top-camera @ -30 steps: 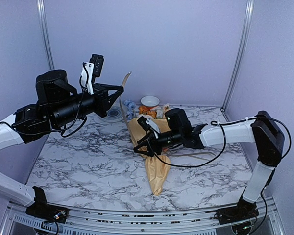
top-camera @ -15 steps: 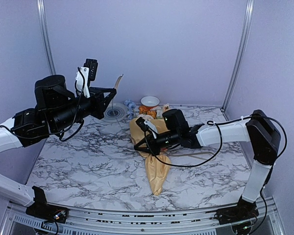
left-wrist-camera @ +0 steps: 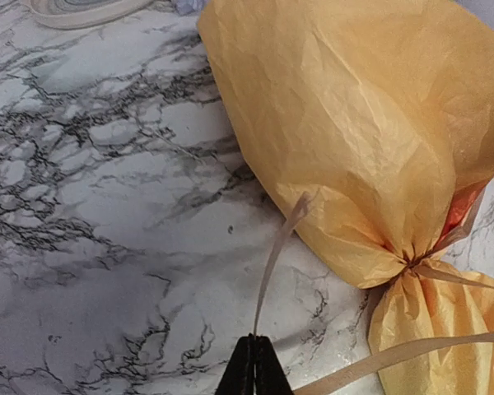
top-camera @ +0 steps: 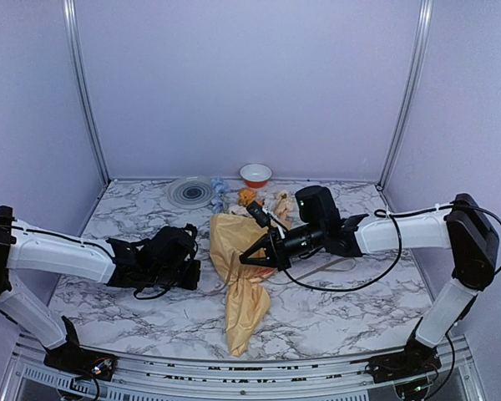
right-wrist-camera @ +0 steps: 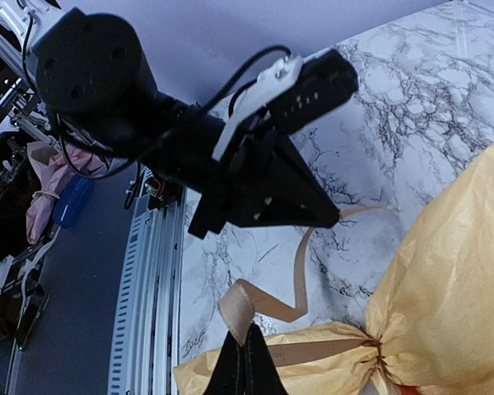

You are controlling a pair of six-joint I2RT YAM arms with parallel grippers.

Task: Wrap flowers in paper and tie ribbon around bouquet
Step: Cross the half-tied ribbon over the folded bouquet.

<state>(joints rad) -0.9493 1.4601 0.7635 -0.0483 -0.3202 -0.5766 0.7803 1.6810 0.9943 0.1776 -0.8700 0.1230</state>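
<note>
The bouquet (top-camera: pixel 234 251) lies mid-table: tan-yellow paper (left-wrist-camera: pixel 354 123) pinched to a waist, with an orange inner edge (left-wrist-camera: pixel 461 216) showing there. Flowers (top-camera: pixel 249 199) poke out of its far, wide end. The pale ribbon (left-wrist-camera: pixel 273 263) circles the waist, and two strands run off from it. My left gripper (left-wrist-camera: pixel 253 344), low on the table left of the bouquet (top-camera: pixel 197 269), is shut on one strand's end. The right gripper (right-wrist-camera: pixel 247 336) reaches in from the right (top-camera: pixel 245 261), shut on a folded loop of ribbon (right-wrist-camera: pixel 300 271) just above the waist.
A white and orange bowl (top-camera: pixel 255 174) and a round grey coiled mat (top-camera: pixel 191 191) sit at the back wall. The metal rail (top-camera: pixel 234 372) runs along the near edge. In the right wrist view the left arm's black gripper body (right-wrist-camera: pixel 255 177) hovers close to the ribbon.
The left arm has dropped from high at the left to the table beside the bouquet. The right gripper has shut on the ribbon. The bouquet's tail has swung left.
</note>
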